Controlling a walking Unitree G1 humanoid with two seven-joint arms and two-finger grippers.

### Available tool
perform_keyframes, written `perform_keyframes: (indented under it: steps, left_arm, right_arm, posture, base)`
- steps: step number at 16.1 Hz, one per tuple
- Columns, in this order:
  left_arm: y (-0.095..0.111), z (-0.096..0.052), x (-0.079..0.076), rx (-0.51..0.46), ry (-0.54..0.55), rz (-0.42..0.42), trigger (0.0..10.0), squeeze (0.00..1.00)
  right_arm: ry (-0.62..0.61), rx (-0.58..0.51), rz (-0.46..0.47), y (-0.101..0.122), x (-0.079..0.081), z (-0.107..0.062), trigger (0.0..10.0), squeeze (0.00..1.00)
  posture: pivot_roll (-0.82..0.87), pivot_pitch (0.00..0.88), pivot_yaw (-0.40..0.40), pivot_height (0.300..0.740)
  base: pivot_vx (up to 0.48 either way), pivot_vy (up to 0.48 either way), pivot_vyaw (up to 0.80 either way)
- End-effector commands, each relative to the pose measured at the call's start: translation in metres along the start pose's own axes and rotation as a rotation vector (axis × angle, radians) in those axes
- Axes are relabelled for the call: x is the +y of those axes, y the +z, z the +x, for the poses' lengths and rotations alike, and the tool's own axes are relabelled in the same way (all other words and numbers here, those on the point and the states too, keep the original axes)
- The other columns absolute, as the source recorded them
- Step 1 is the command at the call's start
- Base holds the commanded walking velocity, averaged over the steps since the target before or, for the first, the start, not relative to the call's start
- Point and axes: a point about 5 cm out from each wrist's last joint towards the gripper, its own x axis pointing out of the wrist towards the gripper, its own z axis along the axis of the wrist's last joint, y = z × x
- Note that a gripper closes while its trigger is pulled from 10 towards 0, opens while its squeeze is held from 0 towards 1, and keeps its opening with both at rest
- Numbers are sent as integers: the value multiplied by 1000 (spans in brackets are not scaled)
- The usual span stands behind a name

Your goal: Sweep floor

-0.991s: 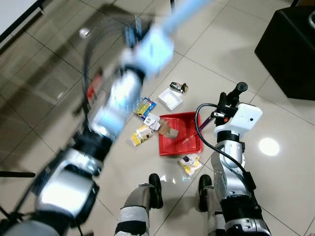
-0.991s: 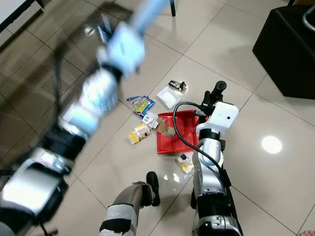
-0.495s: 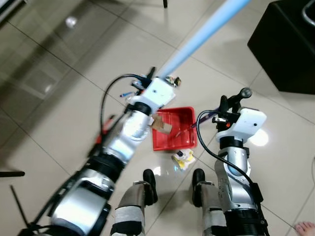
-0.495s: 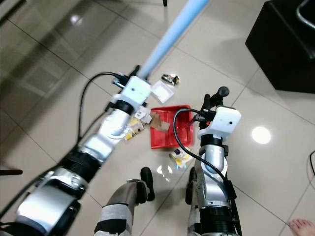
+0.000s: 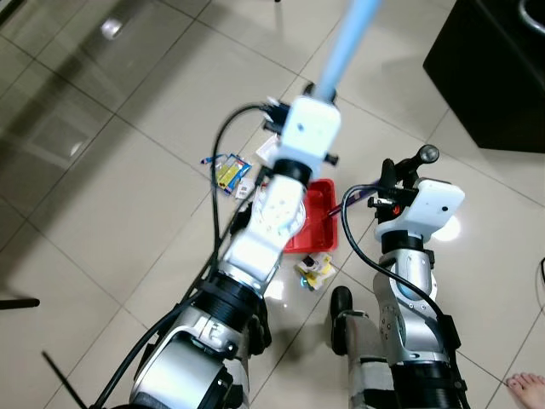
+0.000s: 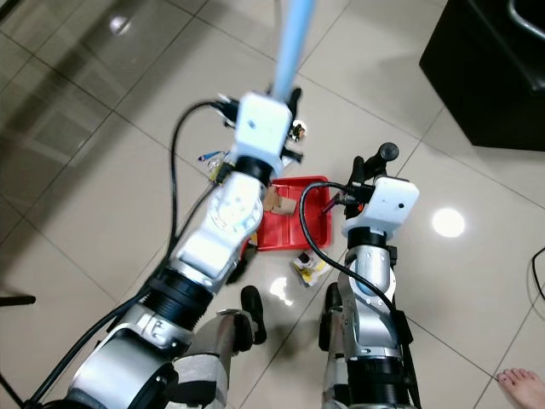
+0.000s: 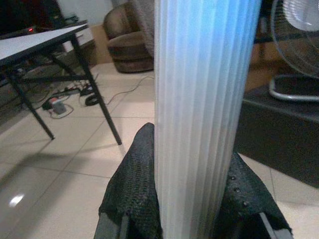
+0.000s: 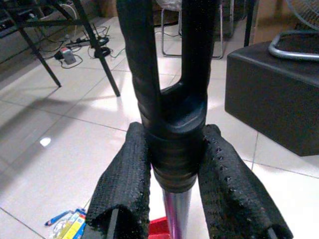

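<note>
My left gripper [image 7: 194, 199] is shut on a light blue broom handle [image 5: 347, 43], which rises away toward the far side; the broom's head is hidden. That arm reaches over a red dustpan [image 6: 298, 228] on the tiled floor, with a piece of cardboard [image 6: 274, 203] in it. My right gripper [image 8: 172, 164] is shut on the dustpan's black forked handle [image 5: 412, 164], just right of the pan. Litter lies around: blue and yellow packets [image 5: 226, 170], a yellow wrapper [image 5: 315, 271] by my feet, a dark wrapper [image 6: 298, 130] beyond the pan.
A black box [image 5: 498, 68] stands at the far right. A person's bare foot [image 5: 528, 385] is at the near right. My own feet [image 5: 341, 302] stand just behind the dustpan. Black table legs [image 7: 94, 84] and a fan [image 7: 299, 30] stand farther off.
My left arm has swung the broom handle from the left to over the dustpan. The camera has shifted. The right gripper still holds the dustpan handle in the same place.
</note>
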Motion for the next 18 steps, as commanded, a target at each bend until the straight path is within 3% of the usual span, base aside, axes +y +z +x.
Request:
perform_keyframes:
  steps: [1, 6, 11, 15, 18]
  left_arm:
    - [37, 7, -26, -97, -35, -169, 10000, 0]
    - [79, 19, -23, -178, -46, -261, 10000, 0]
    - [89, 21, -27, -173, -98, -330, 10000, 0]
    - [104, 31, -26, -199, -140, -365, 10000, 0]
    - [97, 29, -22, -215, -131, -430, 10000, 0]
  right_arm:
    - [-33, 304, 2, -54, -5, -28, 10000, 0]
    - [9, 326, 5, -61, 9, -26, 10000, 0]
    - [17, 323, 31, -64, 19, -19, 10000, 0]
    - [10, 312, 42, -65, 21, -11, 10000, 0]
    - [-6, 303, 63, -65, 18, -5, 10000, 0]
  posture:
    - [21, 582, 176, 740]
    - [61, 515, 214, 740]
    - [72, 460, 245, 740]
    - [80, 409, 260, 740]
    - [71, 364, 259, 740]
  base:
    - [0, 0, 0]
    - [0, 0, 0]
    - [0, 0, 0]
    - [0, 0, 0]
    - [0, 0, 0]
